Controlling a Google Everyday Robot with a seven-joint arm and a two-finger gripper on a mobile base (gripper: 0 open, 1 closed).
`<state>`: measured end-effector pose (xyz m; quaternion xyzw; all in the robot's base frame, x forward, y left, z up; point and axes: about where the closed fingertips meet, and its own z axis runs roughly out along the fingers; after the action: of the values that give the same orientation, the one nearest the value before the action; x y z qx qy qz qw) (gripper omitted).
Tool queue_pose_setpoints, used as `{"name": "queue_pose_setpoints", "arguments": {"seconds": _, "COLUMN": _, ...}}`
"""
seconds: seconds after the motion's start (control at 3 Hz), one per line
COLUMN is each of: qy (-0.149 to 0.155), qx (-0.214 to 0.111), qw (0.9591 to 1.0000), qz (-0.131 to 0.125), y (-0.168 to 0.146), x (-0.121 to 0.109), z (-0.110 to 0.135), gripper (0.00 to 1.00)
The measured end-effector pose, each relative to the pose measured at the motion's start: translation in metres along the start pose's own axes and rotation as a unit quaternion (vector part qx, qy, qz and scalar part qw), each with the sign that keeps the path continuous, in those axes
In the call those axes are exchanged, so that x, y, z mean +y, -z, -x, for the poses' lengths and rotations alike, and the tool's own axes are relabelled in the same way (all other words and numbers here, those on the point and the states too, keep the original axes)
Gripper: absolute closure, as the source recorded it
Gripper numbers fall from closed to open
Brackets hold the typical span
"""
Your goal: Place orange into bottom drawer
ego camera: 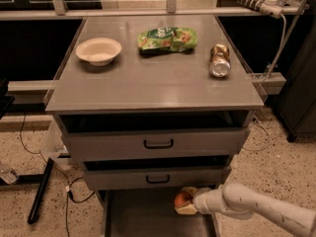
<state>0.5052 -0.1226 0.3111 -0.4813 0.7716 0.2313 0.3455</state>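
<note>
Pale two-finger gripper (184,205) grips the round orange-red orange (181,199), jaws closed on it, low over the right side of the open grey metal bottom drawer (145,217) | Risk: released here, the fruit may strike the thin side wall and roll.

Your arm (256,209) comes in from the lower right of the frame, white, nearly level and pointing left. Your gripper (186,201) sits at bottom centre, clamped around the orange (181,199).
</note>
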Motion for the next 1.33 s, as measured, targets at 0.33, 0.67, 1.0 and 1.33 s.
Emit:
{"name": "queue_pose_setpoints", "arguments": {"seconds": 0.33, "qy": 0.017, "qx": 0.008, "qw": 0.9998, "qz": -0.006, "y": -0.048, "x": 0.002, "z": -0.026, "gripper": 1.00}}
{"name": "queue_pose_setpoints", "arguments": {"seconds": 0.67, "qy": 0.036, "qx": -0.004, "qw": 0.9993, "qz": -0.012, "y": -0.091, "x": 0.003, "z": -0.053, "gripper": 1.00}}
{"name": "queue_pose_setpoints", "arguments": {"seconds": 1.0, "qy": 0.053, "qx": -0.021, "qw": 0.9983, "qz": -0.013, "y": -0.121, "x": 0.004, "z": -0.075, "gripper": 1.00}}
{"name": "queue_pose_setpoints", "arguments": {"seconds": 1.33, "qy": 0.066, "qx": -0.028, "qw": 0.9973, "qz": -0.014, "y": -0.138, "x": 0.004, "z": -0.091, "gripper": 1.00}}
